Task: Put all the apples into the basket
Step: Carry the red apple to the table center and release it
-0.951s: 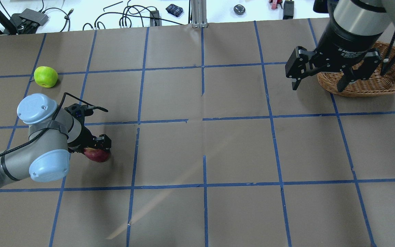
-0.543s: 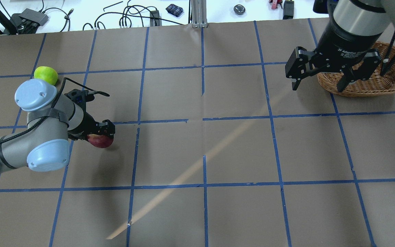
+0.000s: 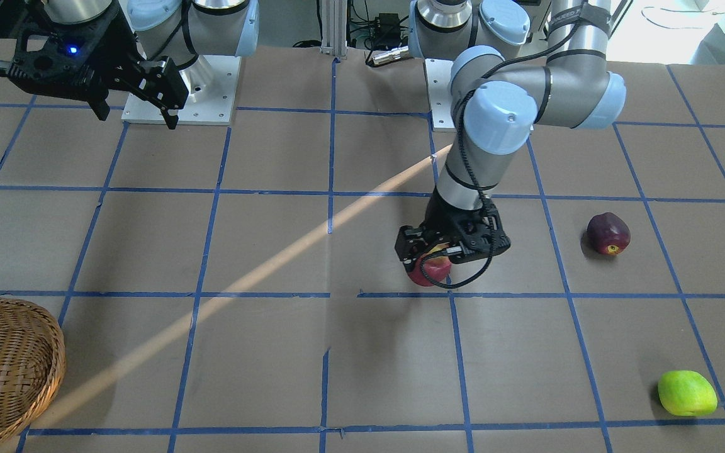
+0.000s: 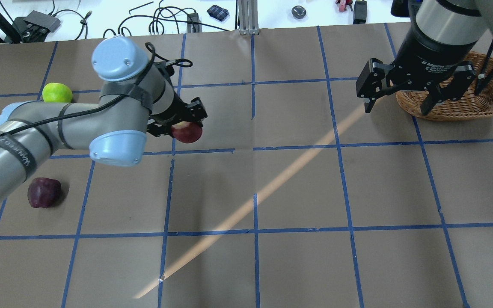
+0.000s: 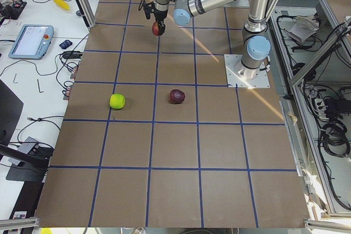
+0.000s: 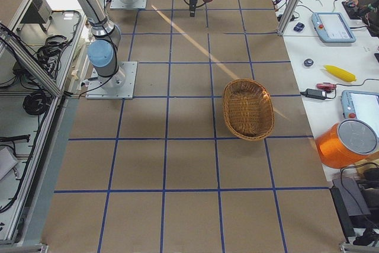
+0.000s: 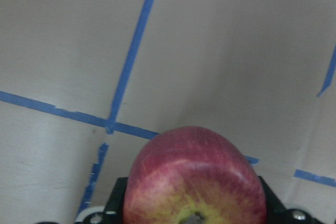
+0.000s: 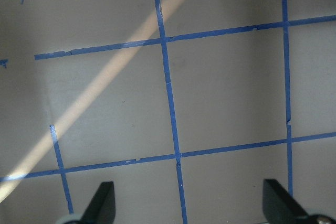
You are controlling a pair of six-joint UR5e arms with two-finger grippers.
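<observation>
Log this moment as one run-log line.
left tool: shut on red apple, off table | right tool: open, near basket | maroon apple, green apple: on table | basket: empty

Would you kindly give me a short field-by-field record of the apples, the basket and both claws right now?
left claw: shut on red apple, held off the table
right claw: open, empty, near the basket
maroon apple: resting on the table
green apple: resting on the table
basket: no apple inside

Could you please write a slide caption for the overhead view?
Left gripper holds red apple; right gripper open by basket; green apple and maroon apple on table.
</observation>
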